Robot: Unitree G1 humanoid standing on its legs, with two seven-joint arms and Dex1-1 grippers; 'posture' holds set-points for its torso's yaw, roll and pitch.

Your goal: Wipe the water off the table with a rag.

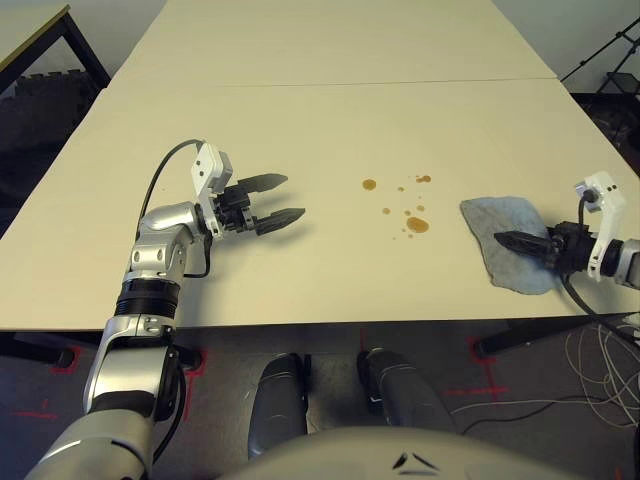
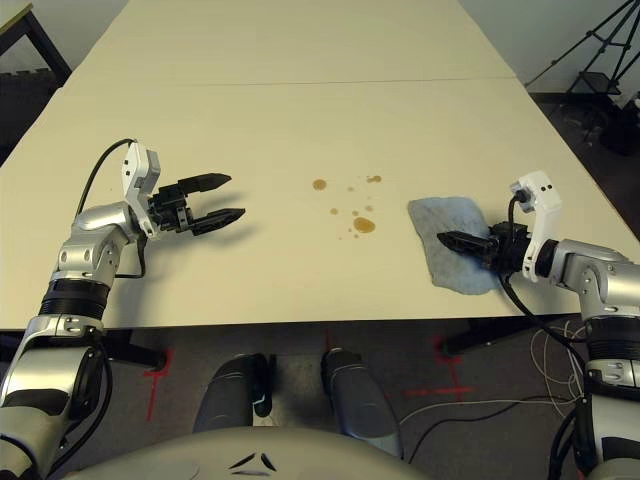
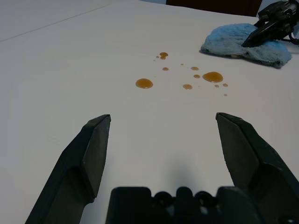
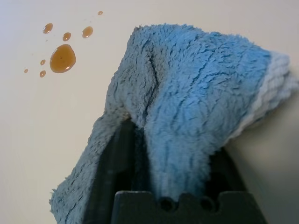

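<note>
The grey-blue rag (image 1: 500,215) lies on the cream table (image 1: 300,110) at its front right. My right gripper (image 1: 501,238) is closing on the rag, low over its middle. In the right wrist view the fuzzy cloth (image 4: 196,79) bunches up between the dark fingers (image 4: 110,172). Amber water drops (image 1: 417,225) are scattered just left of the rag, the biggest blot nearest it and a round one (image 1: 369,184) farther left. My left gripper (image 1: 290,197) hovers open over bare table left of the drops, pointing at them, with nothing between its fingers (image 3: 96,140).
A thin seam (image 1: 330,83) crosses the table behind the drops. A smaller yellow-edged table (image 1: 30,35) stands at the far left. A dark tripod (image 2: 600,50) stands beyond the right edge. Cables (image 1: 600,370) lie on the floor under the front right corner.
</note>
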